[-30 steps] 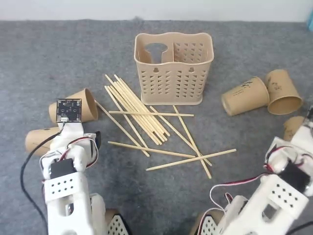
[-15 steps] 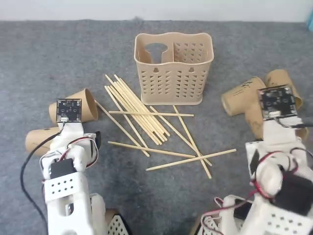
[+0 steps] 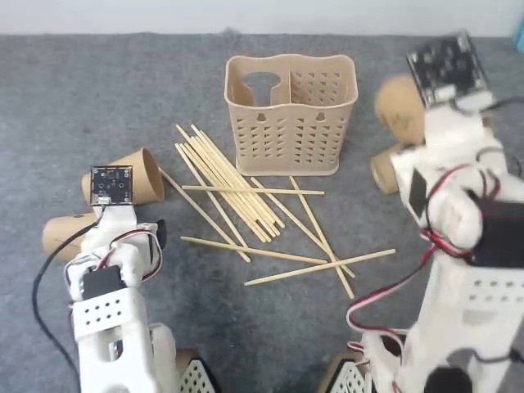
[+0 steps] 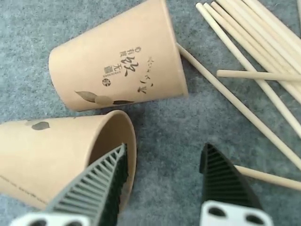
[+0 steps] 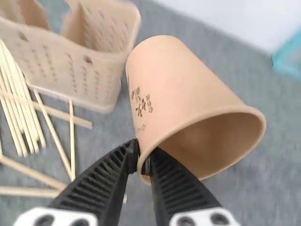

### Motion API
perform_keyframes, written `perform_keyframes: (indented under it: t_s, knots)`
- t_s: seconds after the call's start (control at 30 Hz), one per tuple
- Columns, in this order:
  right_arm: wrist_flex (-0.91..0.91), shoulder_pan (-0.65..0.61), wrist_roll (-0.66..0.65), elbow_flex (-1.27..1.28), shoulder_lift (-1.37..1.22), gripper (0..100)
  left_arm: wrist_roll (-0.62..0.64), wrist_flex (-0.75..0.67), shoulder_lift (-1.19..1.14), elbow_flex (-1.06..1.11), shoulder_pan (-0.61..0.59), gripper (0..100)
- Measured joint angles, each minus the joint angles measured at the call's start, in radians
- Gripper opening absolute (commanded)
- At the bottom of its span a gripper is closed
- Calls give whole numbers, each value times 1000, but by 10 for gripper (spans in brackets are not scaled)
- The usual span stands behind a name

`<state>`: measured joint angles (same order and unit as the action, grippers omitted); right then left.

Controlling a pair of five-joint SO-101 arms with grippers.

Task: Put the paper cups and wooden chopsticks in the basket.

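The tan slotted basket (image 3: pixel 291 115) (image 5: pixel 70 47) stands at the back centre. Several wooden chopsticks (image 3: pixel 237 188) (image 4: pixel 254 47) (image 5: pixel 19 117) lie scattered in front of it. My right gripper (image 5: pixel 143 162) is shut on the rim of a paper cup (image 5: pixel 188 122) (image 3: pixel 399 106), held in the air just right of the basket. Another cup (image 3: pixel 383 172) lies partly hidden behind the right arm. My left gripper (image 4: pixel 164 153) is open low over the carpet, one finger (image 4: pixel 106 174) at the mouth of a lying cup (image 4: pixel 51 155) (image 3: pixel 61 233). A second cup (image 4: pixel 117 61) (image 3: pixel 135 176) lies just beyond.
Grey carpet (image 3: pixel 98 90) covers the table. A pale wall strip (image 3: pixel 246 16) runs along the back, with a teal object (image 5: pixel 289 61) at the far right edge. The right arm's body (image 3: pixel 467 246) stands tall over the right side.
The right arm swung up from the lower right and raised the cup it already held beside the basket. The left arm has barely shifted.
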<state>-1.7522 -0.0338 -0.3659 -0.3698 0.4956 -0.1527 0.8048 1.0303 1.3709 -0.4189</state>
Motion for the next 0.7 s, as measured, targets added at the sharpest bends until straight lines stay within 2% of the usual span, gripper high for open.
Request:
perform_keyframes:
  t_s: [0.17, 0.4, 0.7]
  knots:
    - [9, -103, 8, -199, -135, 8, 0, 0, 0, 0, -3, 242]
    - [150, -210, 8, -227, -319, 8, 0, 0, 0, 0, -3, 242]
    - [198, -232, -9, -227, -457, 9, 0, -6, 0, 0, -2, 242]
